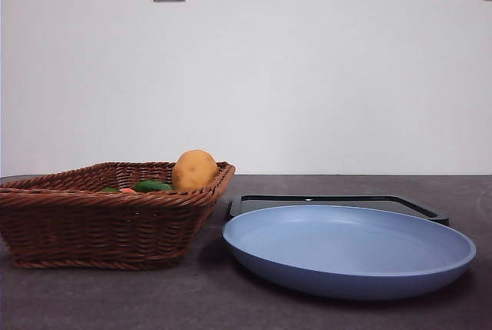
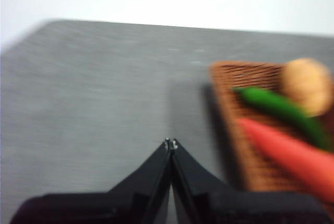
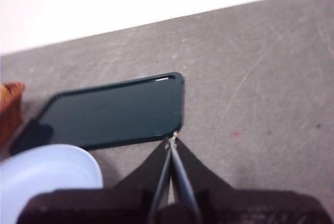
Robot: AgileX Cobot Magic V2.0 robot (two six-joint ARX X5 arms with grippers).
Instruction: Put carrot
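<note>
My left gripper (image 2: 171, 144) is pinched closed over bare grey table (image 2: 94, 93) beside the basket (image 2: 245, 145), holding nothing. My right gripper (image 3: 172, 139) is likewise pressed closed, its tips at the corner of the dark, flat, round-cornered tray (image 3: 115, 112). The basket is brown woven wicker with sloping sides. Inside it lies the carrot (image 2: 292, 153), smooth, glossy and orange-red, against a green vegetable (image 2: 284, 112) and a rounded tan potato (image 1: 194, 169). Beside the basket sits a matte blue plate (image 1: 346, 249), shallow and round.
</note>
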